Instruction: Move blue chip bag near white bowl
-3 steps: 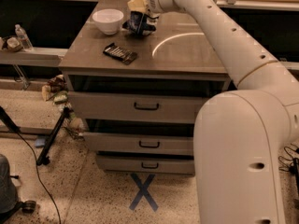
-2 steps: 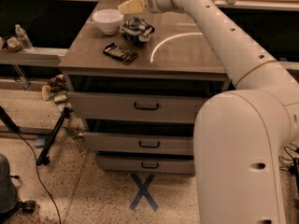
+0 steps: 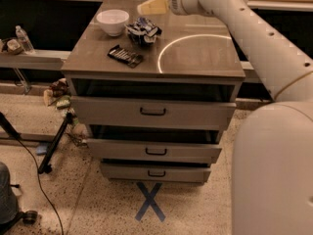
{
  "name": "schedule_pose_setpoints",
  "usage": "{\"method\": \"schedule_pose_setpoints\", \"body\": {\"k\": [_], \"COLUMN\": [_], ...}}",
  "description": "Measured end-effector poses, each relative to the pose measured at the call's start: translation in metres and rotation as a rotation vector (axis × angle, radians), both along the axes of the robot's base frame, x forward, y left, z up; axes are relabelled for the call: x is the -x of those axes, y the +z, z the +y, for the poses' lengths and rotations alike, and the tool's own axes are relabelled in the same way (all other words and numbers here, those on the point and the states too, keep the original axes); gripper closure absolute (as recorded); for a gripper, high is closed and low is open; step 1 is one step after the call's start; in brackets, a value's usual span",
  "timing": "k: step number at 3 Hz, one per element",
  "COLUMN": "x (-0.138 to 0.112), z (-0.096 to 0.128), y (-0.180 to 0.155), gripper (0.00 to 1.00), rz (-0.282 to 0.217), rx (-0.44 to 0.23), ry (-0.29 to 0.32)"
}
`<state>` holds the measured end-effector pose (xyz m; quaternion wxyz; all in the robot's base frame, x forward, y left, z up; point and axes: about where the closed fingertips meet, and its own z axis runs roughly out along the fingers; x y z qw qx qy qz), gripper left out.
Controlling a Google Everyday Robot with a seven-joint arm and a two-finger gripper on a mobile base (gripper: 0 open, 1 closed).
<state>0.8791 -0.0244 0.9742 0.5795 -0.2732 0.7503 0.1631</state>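
Observation:
The blue chip bag, crumpled dark blue with white patches, lies on the cabinet top just right of the white bowl, close to it with a small gap. My gripper hangs above and slightly behind the bag, raised off it, open and empty. The arm reaches in from the upper right.
A flat dark packet with light stripes lies in front of the bowl and bag. A bright ring of light marks the right half of the top. The cabinet has three drawers slightly pulled out. A blue X is taped on the floor.
My gripper held the bag by the bowl a second ago. It has let go and risen up and to the right. The bag now rests on the top.

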Motion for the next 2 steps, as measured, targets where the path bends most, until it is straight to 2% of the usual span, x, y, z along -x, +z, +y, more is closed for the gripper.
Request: {"method": "schedule_pose_setpoints", "body": {"k": [1,2], "x": [0.014,0.014], "z": [-0.077,-0.069], "y": [-0.004,-0.022], "gripper": [0.00,0.00], "rz": [-0.012,0.011], "rx": [0.020,0.014], "ry": [-0.150,-0.147]}}
